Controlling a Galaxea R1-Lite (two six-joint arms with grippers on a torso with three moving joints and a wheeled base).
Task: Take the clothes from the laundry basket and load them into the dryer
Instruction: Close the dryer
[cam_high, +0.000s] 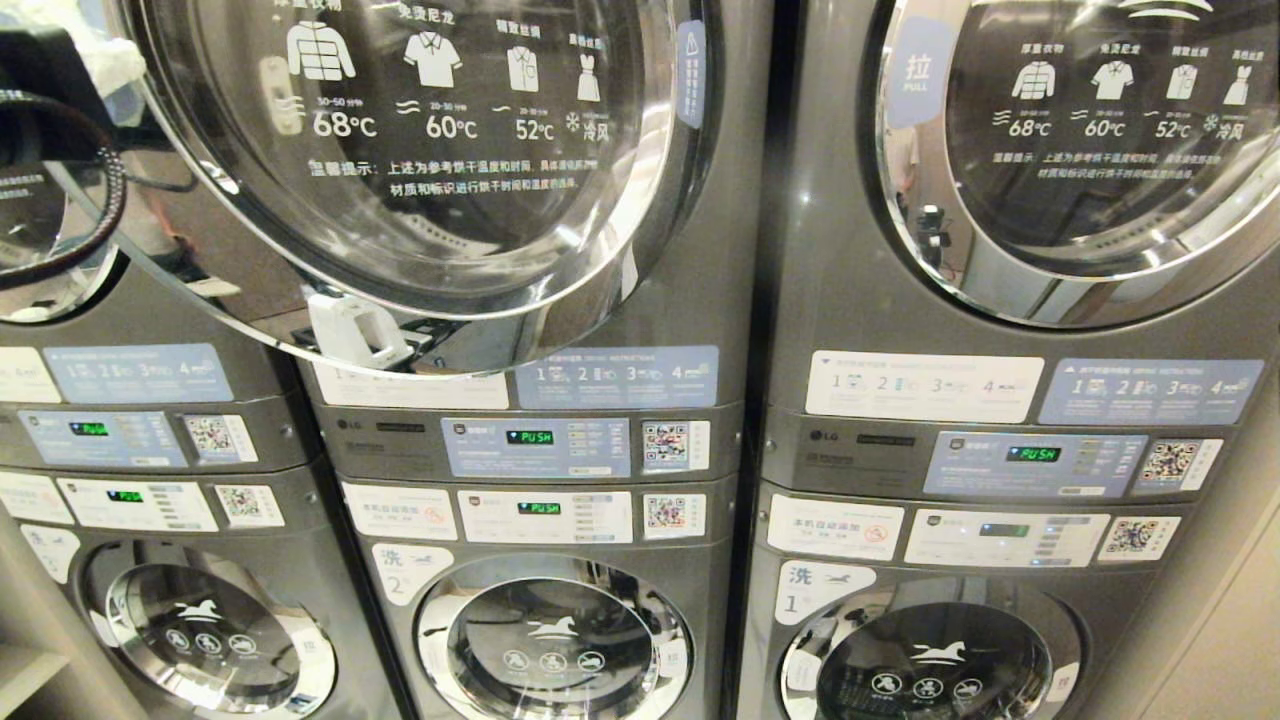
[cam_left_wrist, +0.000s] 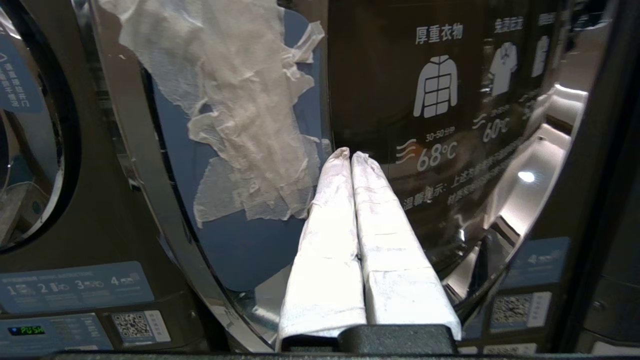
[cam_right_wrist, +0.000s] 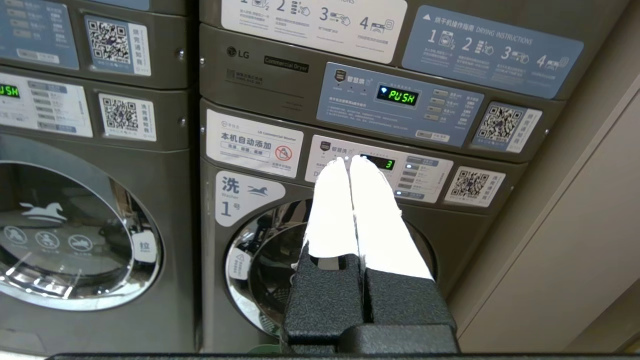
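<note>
presently neither clothes nor laundry basket are showing; left gripper (cam_left_wrist: 350, 154), fingers together and empty, is hovering before the open dryer door (cam_high: 400, 180), right gripper (cam_right_wrist: 348, 161) likewise closed; garments, presumably soft and light, are wanting a bunched-fold pinch.

Ahead of the right fingers, washer number 1 (cam_right_wrist: 320, 250) sits low with its round door shut — just past their tips, a white control panel (cam_right_wrist: 378, 171) showing a green 3; a QR sticker (cam_right_wrist: 474, 186) sits beside it, toward the beige wall (cam_right_wrist: 575, 240)
</note>
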